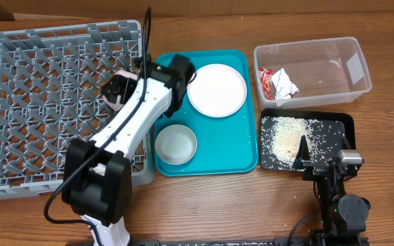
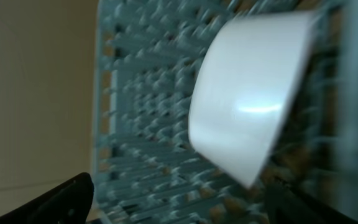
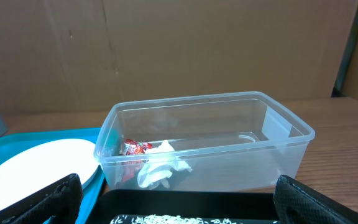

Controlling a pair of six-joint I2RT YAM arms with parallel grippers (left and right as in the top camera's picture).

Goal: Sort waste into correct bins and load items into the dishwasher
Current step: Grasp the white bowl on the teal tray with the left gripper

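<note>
The grey dish rack [image 1: 33,68] fills the left of the table. My left gripper [image 1: 117,91] hangs over its right part, open [image 2: 179,202]. In the blurred left wrist view a small white cup [image 2: 247,93] lies just beyond the jaws over the rack's pegs [image 2: 142,124], not gripped. The large white plate [image 1: 216,89] and a grey bowl [image 1: 176,144] sit on the teal tray [image 1: 248,147]. The red-and-white wrapper [image 1: 277,83] lies in the clear tub [image 1: 320,51]. Rice grains [image 1: 289,133] lie in the black tray [image 1: 340,123]. My right gripper [image 1: 320,164] is open and empty at that tray's front edge. No chopsticks show.
The right wrist view shows the open right gripper [image 3: 188,208] over the black tray [image 3: 191,202] with rice [image 3: 166,218], the clear tub [image 3: 278,149] and wrapper [image 3: 157,165] behind it, and the plate [image 3: 30,171] at left. A cardboard wall stands behind.
</note>
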